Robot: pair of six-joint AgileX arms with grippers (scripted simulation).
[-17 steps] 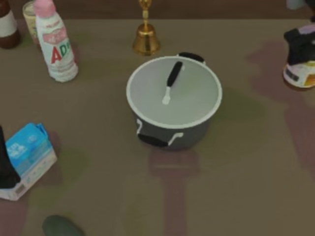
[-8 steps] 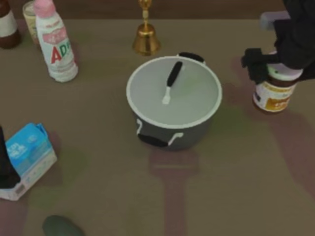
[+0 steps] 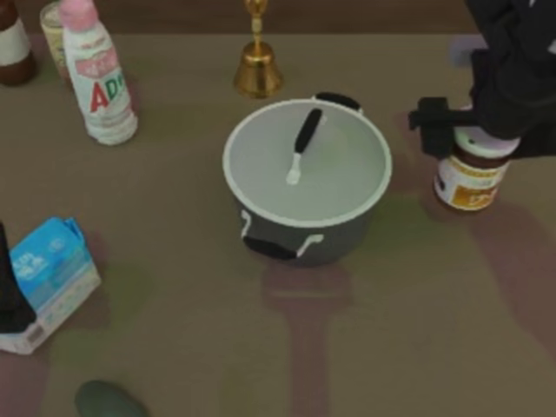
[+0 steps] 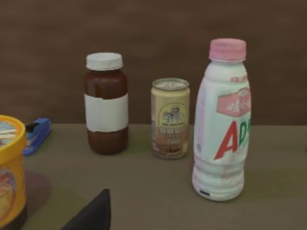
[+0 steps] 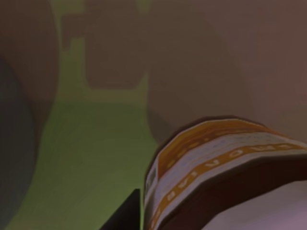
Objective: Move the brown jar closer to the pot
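Observation:
The brown jar point(image 3: 469, 178), with its white-and-orange label, stands upright a little to the right of the pot point(image 3: 306, 178) in the top view. My right gripper point(image 3: 479, 130) reaches down over the jar's lid and is shut on it. The right wrist view shows the jar point(image 5: 225, 167) pressed against one dark finger point(image 5: 125, 213). The pot is dark grey, with a light-grey lid and a black handle, in the table's middle. My left arm point(image 3: 10, 291) is parked at the left edge.
A gold bell point(image 3: 257, 61) stands behind the pot. At the back left are a pink-capped milk bottle point(image 3: 100, 74), a can point(image 4: 170, 117) and a brown bottle with a plain white label point(image 4: 106, 103). A blue carton point(image 3: 48, 278) sits at the left.
My right gripper has carried the brown jar from the far right edge leftward and forward, and it now sits closer to the pot. The left arm stayed still.

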